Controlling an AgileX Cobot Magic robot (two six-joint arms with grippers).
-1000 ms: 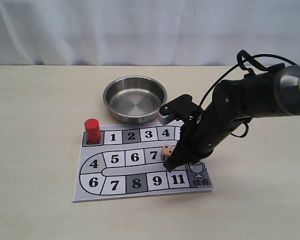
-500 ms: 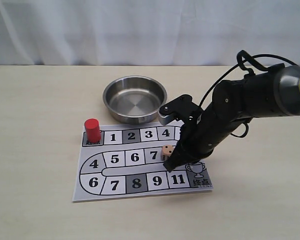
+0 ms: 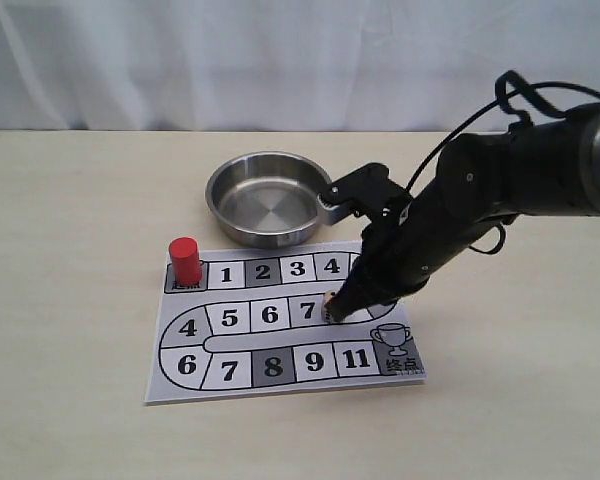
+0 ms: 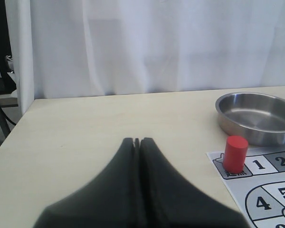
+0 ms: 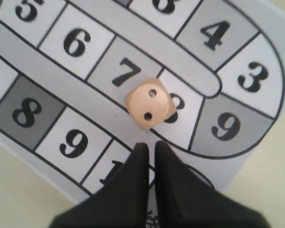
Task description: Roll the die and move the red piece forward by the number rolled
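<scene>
Right wrist view: we are holding the gripper (image 5: 151,145) closed, empty, beside the die (image 5: 149,105); spreading jaws squarely astride it comes next.

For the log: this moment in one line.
die: on board, two pips showing | red piece: start square | right claw: shut, beside die
</scene>
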